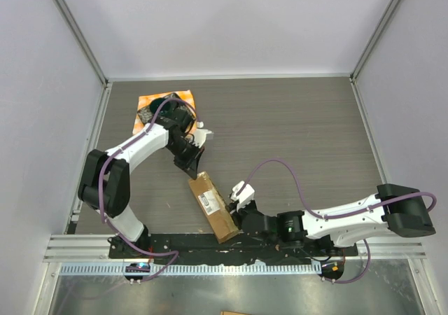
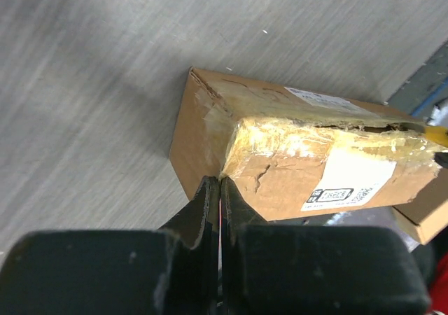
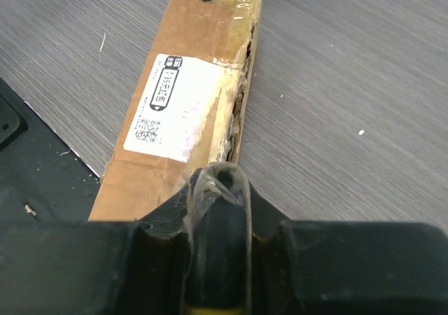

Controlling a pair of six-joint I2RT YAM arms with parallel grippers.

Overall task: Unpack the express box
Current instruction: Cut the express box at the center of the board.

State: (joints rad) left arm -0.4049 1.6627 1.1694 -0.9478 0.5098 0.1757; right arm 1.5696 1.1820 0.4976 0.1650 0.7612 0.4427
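Note:
The express box [image 1: 213, 204] lies slantwise on the table near the front edge, a brown oblong with a white label [image 3: 175, 105] and shiny tape. Its taped long edge [image 2: 329, 129] is ragged and split. My left gripper [image 1: 190, 168] is shut with nothing between its fingers, and its tips [image 2: 220, 182] press against the box's far end corner. My right gripper [image 1: 238, 212] is at the box's near end, shut on a dark tool [image 3: 217, 245] with a yellow part, smeared with tape strands. The tool's yellow end [image 2: 435, 134] shows at the split seam.
An orange cloth [image 1: 183, 96] with a dark dish lies at the back left, behind the left arm. The black base rail [image 1: 210, 243] runs along the near edge, right beside the box's near end. Enclosure walls stand on three sides.

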